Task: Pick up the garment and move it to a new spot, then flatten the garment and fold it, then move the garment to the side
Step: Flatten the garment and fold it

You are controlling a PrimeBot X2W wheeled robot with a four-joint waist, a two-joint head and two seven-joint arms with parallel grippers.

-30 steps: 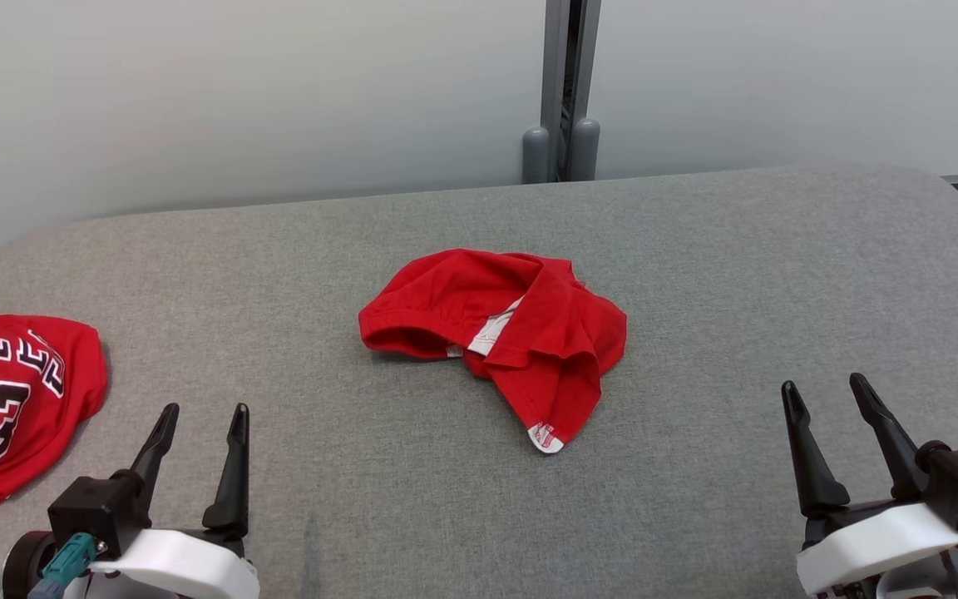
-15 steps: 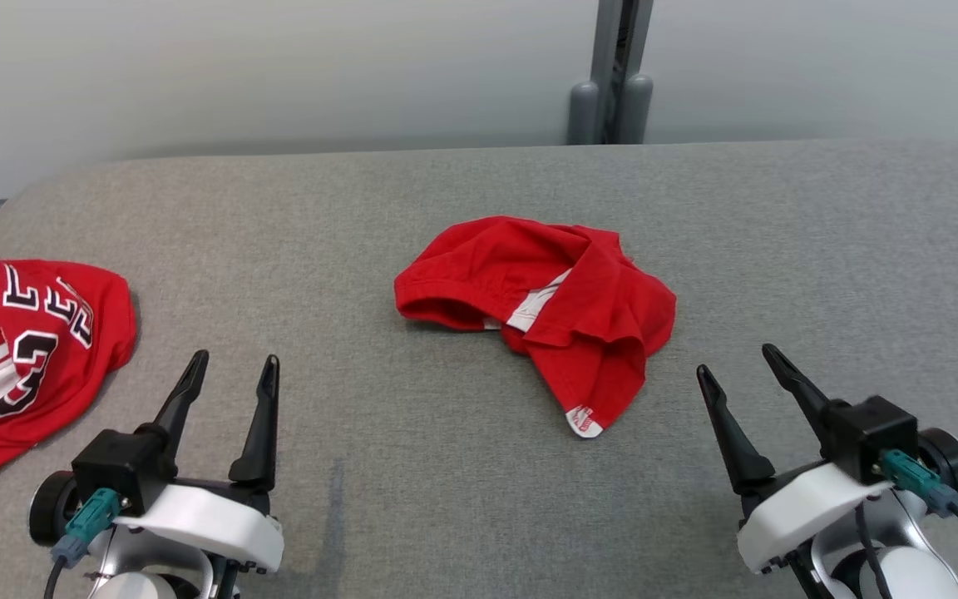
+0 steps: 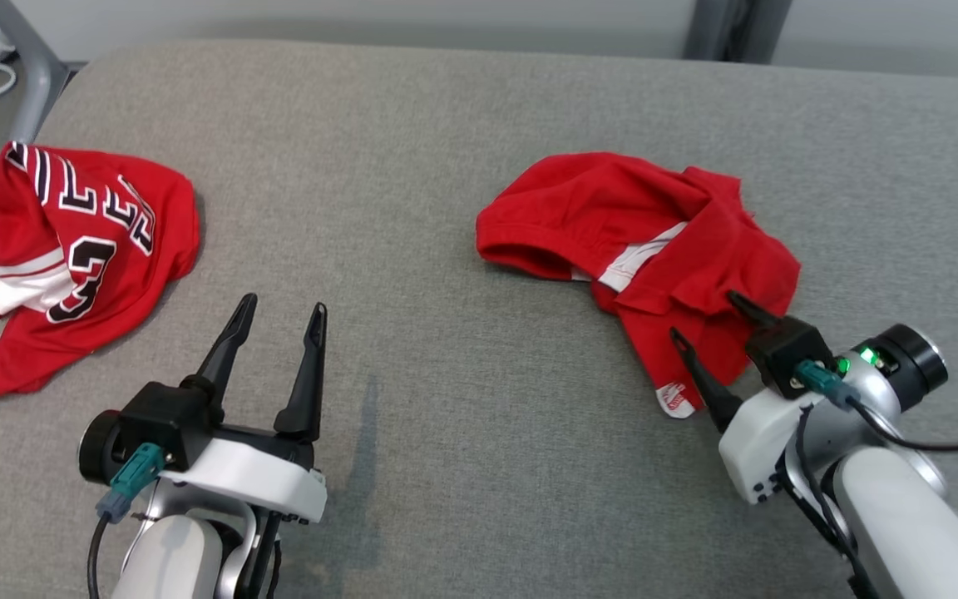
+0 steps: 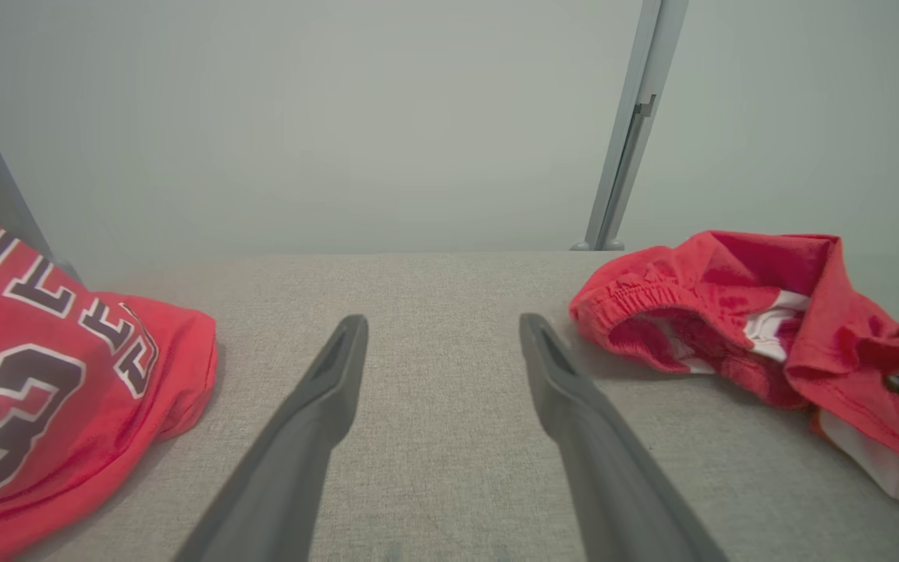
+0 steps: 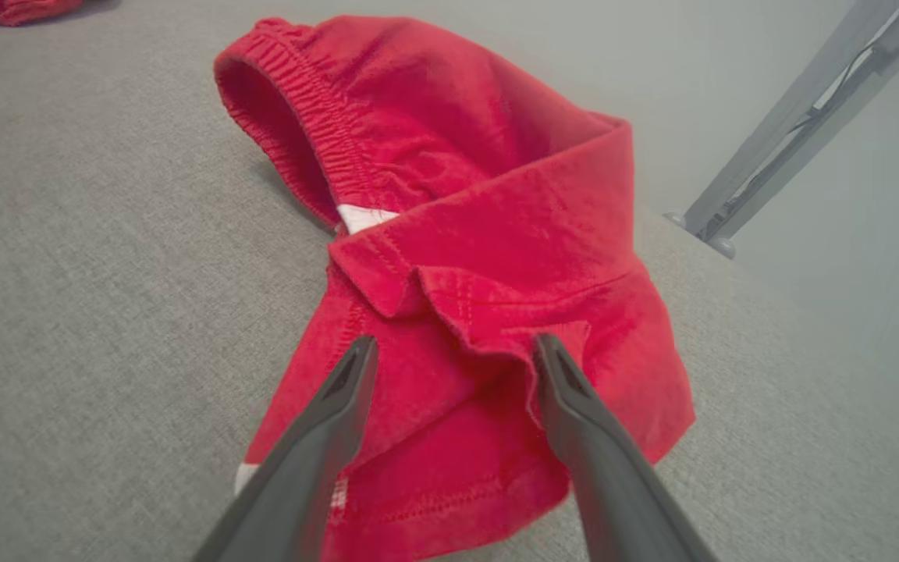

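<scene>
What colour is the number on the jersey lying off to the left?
Black with a white outline, on the red jersey; clearest in the head view.

Garment (image 3: 612, 200) on tabletop (image 3: 412, 208) at 2 o'clock, jersey (image 3: 71, 241) at 10 o'clock, well apart; right claw (image 3: 703, 314) over garment's 5 o'clock edge.

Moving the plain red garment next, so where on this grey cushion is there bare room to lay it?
Bare: the strip between the numbered jersey and the plain red garment, ahead of the left gripper, and the far edge behind both. Crowded: around the right gripper over the garment.
</scene>
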